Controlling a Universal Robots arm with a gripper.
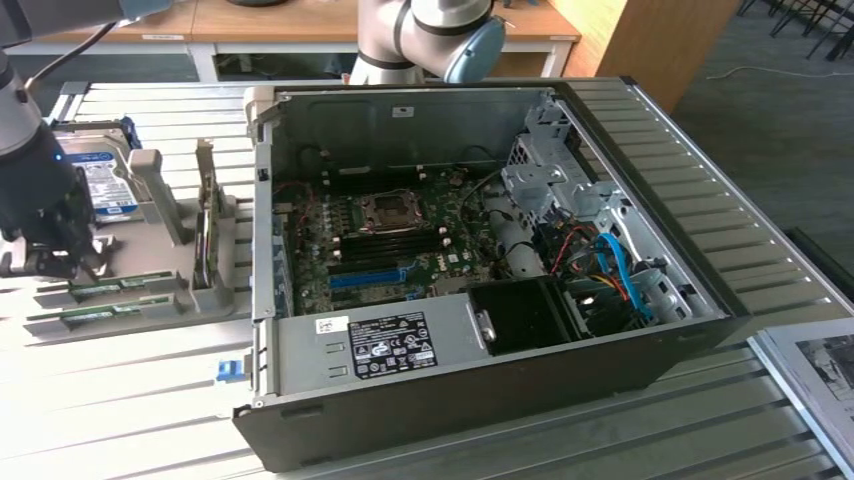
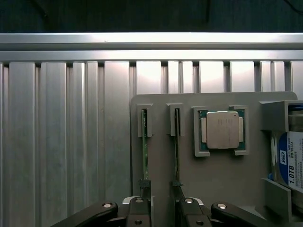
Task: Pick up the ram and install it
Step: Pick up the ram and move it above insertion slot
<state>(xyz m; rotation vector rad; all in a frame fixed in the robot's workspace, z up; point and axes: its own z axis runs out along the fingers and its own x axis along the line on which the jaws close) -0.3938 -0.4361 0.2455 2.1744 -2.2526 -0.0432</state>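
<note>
Two ram sticks stand on edge in slots of a grey holder [image 2: 161, 156]: one ram [image 2: 145, 153] and a second ram [image 2: 176, 151] beside it. In the exterior view they lie at the left as green strips, ram [image 1: 123, 285] and ram [image 1: 96, 314]. My gripper [image 2: 161, 208] hovers over the near ends of both sticks, open, with nothing between its fingers [image 2: 141, 210]. In the exterior view the gripper [image 1: 54, 262] hangs just above the holder [image 1: 160, 320]. The open computer case [image 1: 481, 260] with its motherboard [image 1: 387, 240] sits to the exterior view's right of the holder.
A square silver processor [image 2: 222, 130] rests in a pocket of the holder beside the sticks. A hard drive [image 2: 291, 161] with a blue-white label stands at the holder's end, hard drive [image 1: 100, 185]. Everything rests on a ribbed aluminium table [image 2: 71, 142]. A power supply [image 1: 387, 345] fills the case's front.
</note>
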